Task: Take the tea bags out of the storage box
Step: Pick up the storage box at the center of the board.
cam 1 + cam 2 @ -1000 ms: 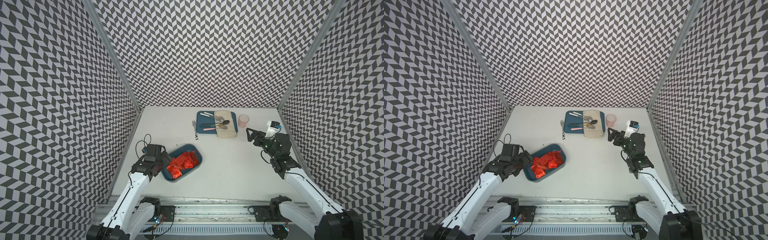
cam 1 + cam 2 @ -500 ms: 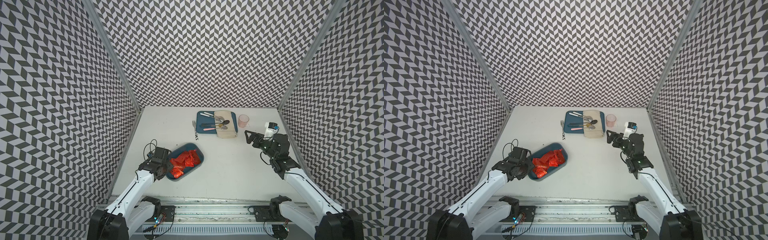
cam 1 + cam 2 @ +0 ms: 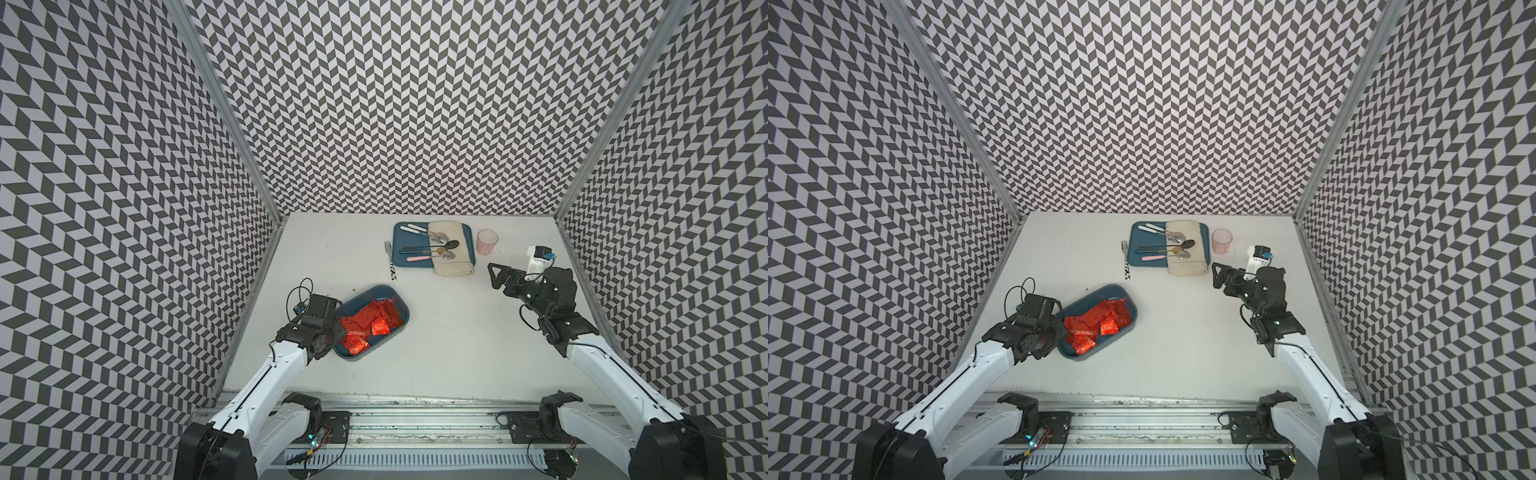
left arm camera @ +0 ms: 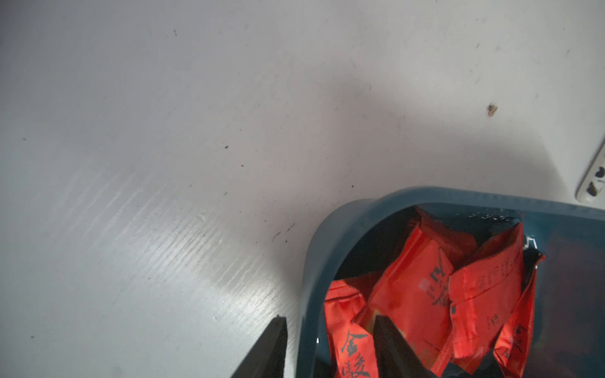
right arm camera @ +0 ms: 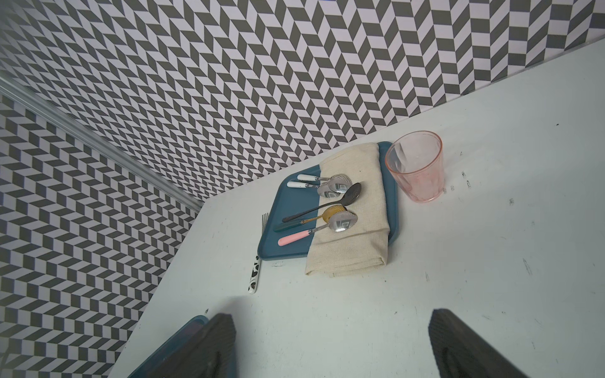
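Observation:
The storage box [image 3: 404, 312] [image 3: 1134, 311] is a dark teal bin on the left half of the table, holding several red-orange foil tea bags [image 3: 370, 322] [image 3: 1096, 324] [image 4: 425, 288]. My left gripper [image 3: 336, 328] [image 4: 329, 317] sits at the box's near-left end. One finger is outside the wall [image 4: 327, 235], the other inside against a tea bag, with the jaws partly closed. A thin strip of table shows between the outer finger and the wall, so a firm grip is unclear. My right gripper [image 3: 494, 274] [image 5: 332, 314] hovers wide open and empty over the right side of the table.
A flat teal tray [image 3: 400, 259] with spoons and a beige cloth [image 3: 453, 257] lies at the back. A pink cup [image 3: 487, 242] stands to its right and a fork [image 3: 390, 259] lies to its left. Patterned walls close three sides.
My left gripper has come in over the box's near-left end and its jaws have narrowed around the wall. The box has shifted slightly right. My right gripper has drifted a little left.

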Available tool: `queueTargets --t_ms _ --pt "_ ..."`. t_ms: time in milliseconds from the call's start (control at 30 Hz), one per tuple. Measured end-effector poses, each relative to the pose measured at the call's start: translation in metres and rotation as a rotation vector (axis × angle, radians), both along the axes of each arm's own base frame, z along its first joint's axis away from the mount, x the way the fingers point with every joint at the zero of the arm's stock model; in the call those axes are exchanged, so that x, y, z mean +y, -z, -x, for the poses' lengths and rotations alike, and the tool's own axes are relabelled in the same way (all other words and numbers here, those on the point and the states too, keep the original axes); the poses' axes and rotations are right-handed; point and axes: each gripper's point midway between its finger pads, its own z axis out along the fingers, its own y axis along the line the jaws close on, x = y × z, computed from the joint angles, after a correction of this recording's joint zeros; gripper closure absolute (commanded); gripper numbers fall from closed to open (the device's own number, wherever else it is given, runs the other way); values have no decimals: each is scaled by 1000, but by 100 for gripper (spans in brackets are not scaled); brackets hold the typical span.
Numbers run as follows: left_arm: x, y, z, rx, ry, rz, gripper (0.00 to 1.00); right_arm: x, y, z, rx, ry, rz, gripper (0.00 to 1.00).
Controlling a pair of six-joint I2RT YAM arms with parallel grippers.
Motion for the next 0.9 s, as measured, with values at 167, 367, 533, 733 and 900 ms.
queueTargets --t_ms 167,367,533,733,900 --pt "0 -5 1 -9 1 3 52 0 1 0 3 -2 0 3" --pt "-7 -4 5 6 23 9 56 1 1 0 3 -3 -1 3" --pt "-10 -2 9 19 25 11 68 1 3 0 10 -4 0 3" --pt "-10 6 11 44 22 7 76 1 8 1 29 -5 3 3" --pt "-9 12 11 61 21 -3 76 1 9 0 32 -6 3 3"
